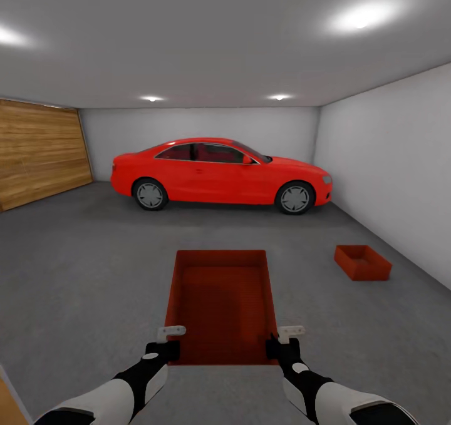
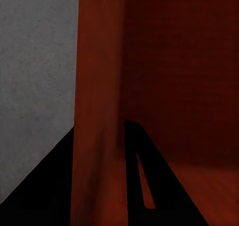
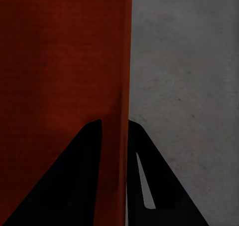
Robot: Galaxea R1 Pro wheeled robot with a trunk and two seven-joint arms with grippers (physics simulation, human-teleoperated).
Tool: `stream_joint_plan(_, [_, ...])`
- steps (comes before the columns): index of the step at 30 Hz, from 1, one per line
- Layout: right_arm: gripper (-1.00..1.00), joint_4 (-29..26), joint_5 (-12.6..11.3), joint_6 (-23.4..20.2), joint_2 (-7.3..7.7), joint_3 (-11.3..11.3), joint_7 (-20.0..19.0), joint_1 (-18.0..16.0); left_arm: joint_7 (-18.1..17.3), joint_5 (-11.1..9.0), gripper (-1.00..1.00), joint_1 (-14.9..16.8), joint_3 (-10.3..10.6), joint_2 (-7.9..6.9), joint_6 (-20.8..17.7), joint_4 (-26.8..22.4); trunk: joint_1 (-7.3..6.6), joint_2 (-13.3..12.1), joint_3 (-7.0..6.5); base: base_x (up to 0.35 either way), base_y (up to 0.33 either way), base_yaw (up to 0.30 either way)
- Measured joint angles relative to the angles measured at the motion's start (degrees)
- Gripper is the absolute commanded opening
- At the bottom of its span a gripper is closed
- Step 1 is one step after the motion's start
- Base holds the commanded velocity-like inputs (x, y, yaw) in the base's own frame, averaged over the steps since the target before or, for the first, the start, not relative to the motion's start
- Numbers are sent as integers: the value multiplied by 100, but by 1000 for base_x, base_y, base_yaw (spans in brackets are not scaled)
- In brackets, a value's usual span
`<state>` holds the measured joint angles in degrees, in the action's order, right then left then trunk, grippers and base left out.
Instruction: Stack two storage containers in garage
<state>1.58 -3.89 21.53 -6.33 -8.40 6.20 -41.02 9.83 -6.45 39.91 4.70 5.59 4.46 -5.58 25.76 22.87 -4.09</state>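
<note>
The robot is standing in the garage, carrying one bin (image 1: 220, 306) out in front of it, held lengthwise between both arms above the floor (image 1: 81, 275). The left gripper (image 1: 164, 343) is pinching the bin's left wall near the close corner; in the left wrist view its dark fingers (image 2: 142, 176) are sitting on either side of that thin wall (image 2: 97, 111), closed down onto it. The right gripper (image 1: 283, 343) is doing the same on the right wall, with one finger (image 3: 74, 176) inside and the other outside.

The second bin (image 1: 362, 262) is already resting on the floor, off to the right near the white side wall (image 1: 394, 162) and well apart from the carried one. So I judge the carrying is nearly over and the stacking is the step in hand. The next move calls for turning and rolling toward that bin, lining the held one up squarely over it, then lowering it before both grippers are letting go.

Both bins are orange-red, rectangular, lidless and thin-walled, faintly ribbed inside. The floor is looking matte grey, like concrete. A glossy red car (image 1: 219, 174) is parked along the back wall, with wooden plank doors (image 1: 37, 156) at the left.
</note>
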Motion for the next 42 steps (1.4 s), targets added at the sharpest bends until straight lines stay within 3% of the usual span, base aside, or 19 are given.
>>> stream_joint_plan(22, [-100,0,-10,-1,0,-12,2,1,14,-1,-100,0,5,4,0,1,-1,1,0,15,29,0])
stream_joint_plan(42, [-100,1,5,-4,0,7,-3,0,-10,7,-100,0,-8,-3,-7,0,-3,1,0,308,0,0])
